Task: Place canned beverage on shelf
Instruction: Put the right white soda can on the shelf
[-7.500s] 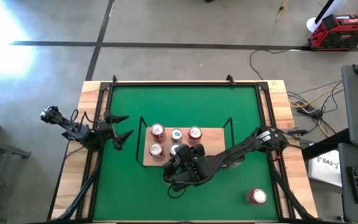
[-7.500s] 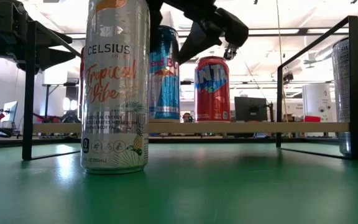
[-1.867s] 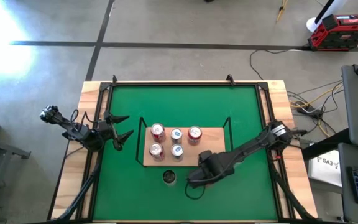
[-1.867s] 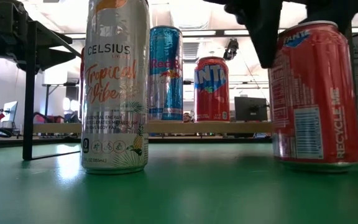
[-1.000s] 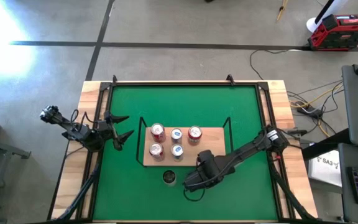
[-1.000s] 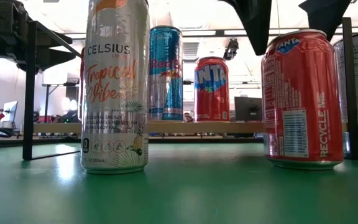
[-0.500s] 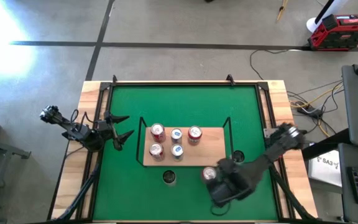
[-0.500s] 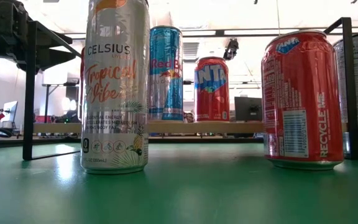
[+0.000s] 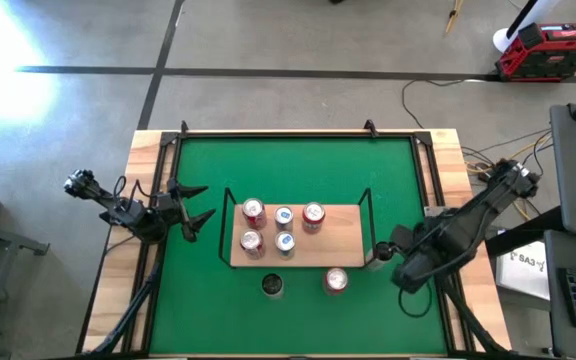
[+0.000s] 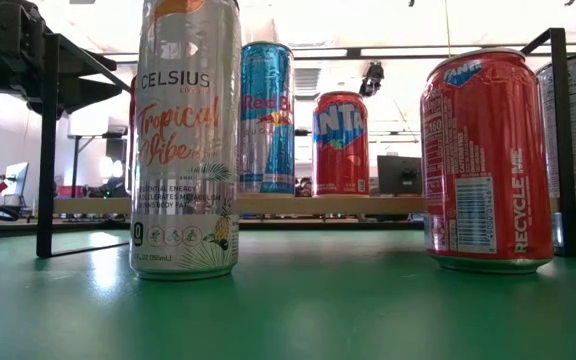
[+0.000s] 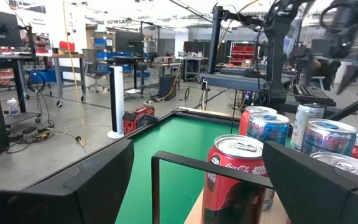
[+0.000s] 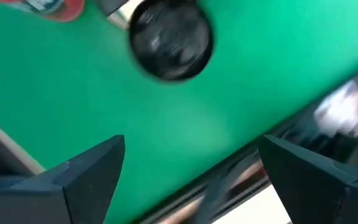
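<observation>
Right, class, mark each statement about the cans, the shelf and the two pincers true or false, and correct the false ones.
1. Five cans stand on the light-wood shelf with the black wire frame. True.
2. The red Fanta can stands on the shelf. False: it stands on the green mat, just off the shelf's front edge.
3. The right pincer holds a can. False: it is open and empty, near the shelf's right end.
4. The left pincer is open, left of the shelf. True.
5. The tall silver Celsius can lies on its side. False: it stands upright on the mat.
</observation>
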